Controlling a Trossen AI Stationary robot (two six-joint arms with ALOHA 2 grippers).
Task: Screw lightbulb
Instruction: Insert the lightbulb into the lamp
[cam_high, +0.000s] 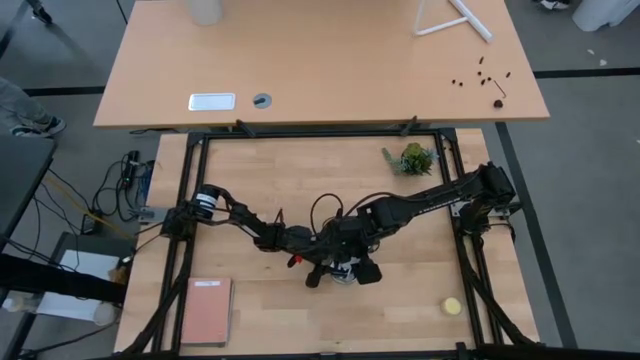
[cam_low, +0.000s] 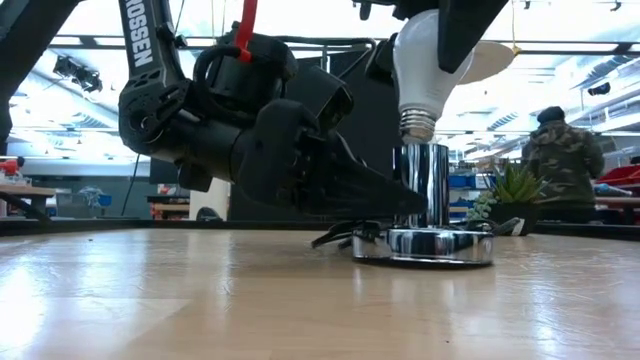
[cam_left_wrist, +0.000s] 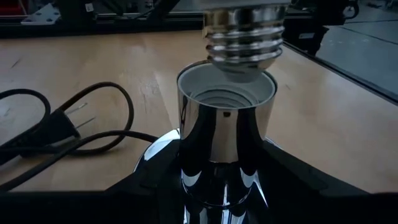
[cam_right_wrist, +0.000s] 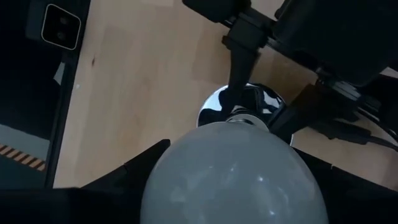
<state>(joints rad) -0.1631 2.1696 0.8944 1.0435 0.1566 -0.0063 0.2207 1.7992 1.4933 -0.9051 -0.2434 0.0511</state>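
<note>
At frame center, the lightbulb (cam_low: 428, 62) is held by the right gripper (cam_right_wrist: 231, 168), thread just above the socket (cam_left_wrist: 225, 134), which is braced by the left gripper (cam_left_wrist: 224, 193) for alignment.

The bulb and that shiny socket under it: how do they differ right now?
The bulb is matte white and rounded; the socket is a mirror-chrome cylinder on a flat round base. The bulb hangs in the air, held by the right gripper; the socket stands on the table, gripped low on its tube by the left gripper. The bulb's thread faces down, just above the socket's open top, not yet in. Both stand upright, roughly in line.
</note>
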